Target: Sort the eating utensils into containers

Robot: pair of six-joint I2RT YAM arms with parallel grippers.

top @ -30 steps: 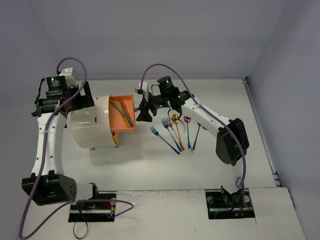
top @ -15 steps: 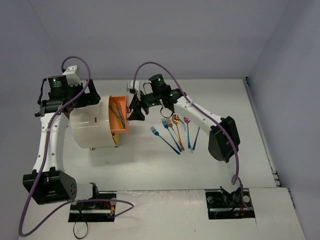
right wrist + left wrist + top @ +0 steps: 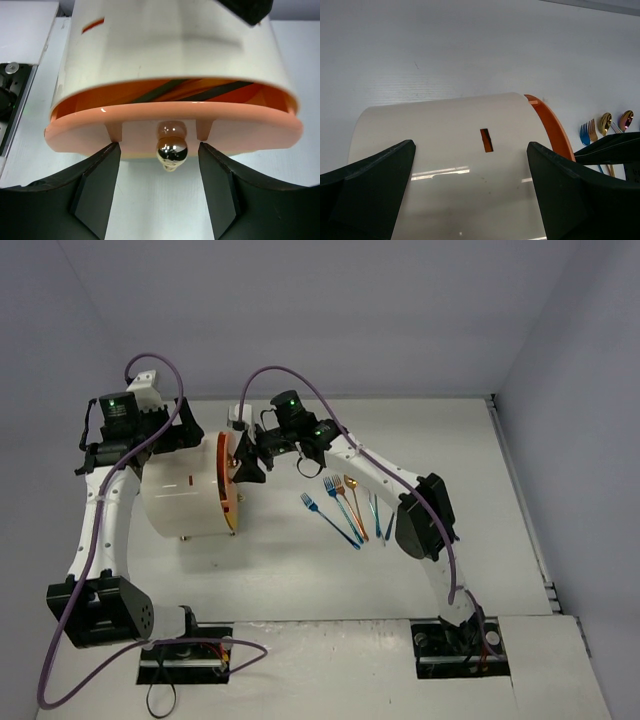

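Blue and gold forks and spoons (image 3: 345, 508) lie fanned on the white table (image 3: 300, 580), to the right of a cream drum-shaped cabinet (image 3: 180, 495) lying on its side. Its round orange drawer front (image 3: 228, 480) sits almost flush with the drum. A narrow gap shows slim dark shapes (image 3: 215, 90) inside. The right gripper (image 3: 159, 146) is spread open on either side of the brass knob (image 3: 171, 150), not pinching it. Farther back, the left gripper (image 3: 470, 145) gapes wide over the drum's rear, holding nothing.
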